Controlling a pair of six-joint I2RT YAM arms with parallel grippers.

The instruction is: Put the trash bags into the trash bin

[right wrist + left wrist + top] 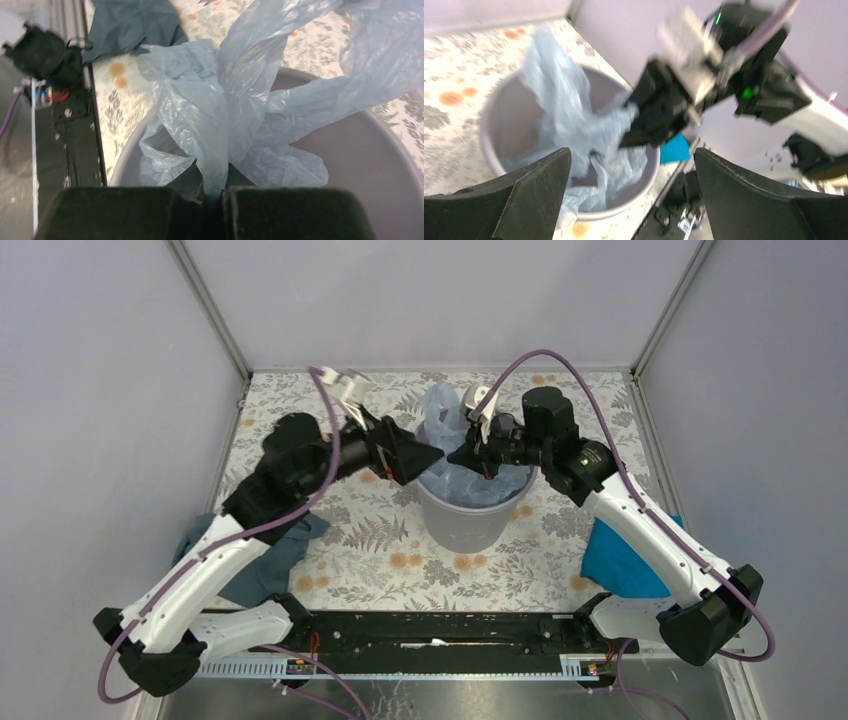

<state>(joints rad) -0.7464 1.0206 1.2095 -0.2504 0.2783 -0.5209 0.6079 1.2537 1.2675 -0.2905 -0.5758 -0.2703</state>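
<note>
The light-grey trash bin [462,523] stands mid-table. The pale-blue trash bag [441,412] lies partly inside it, one part sticking up above the far rim. My right gripper [470,456] hangs over the bin's mouth, shut on a fold of the bag [220,115], which fans out from between its jaws over the bin [360,165]. My left gripper [425,459] is open and empty at the bin's left rim. In the left wrist view the bag [569,120] drapes into the bin [509,115], with the right gripper [644,135] above it.
A dark teal-grey cloth [262,565] lies at the left near edge, also in the right wrist view [132,22]. A bright blue cloth [620,560] lies at the right under the right arm. Grey walls enclose the floral table [370,550].
</note>
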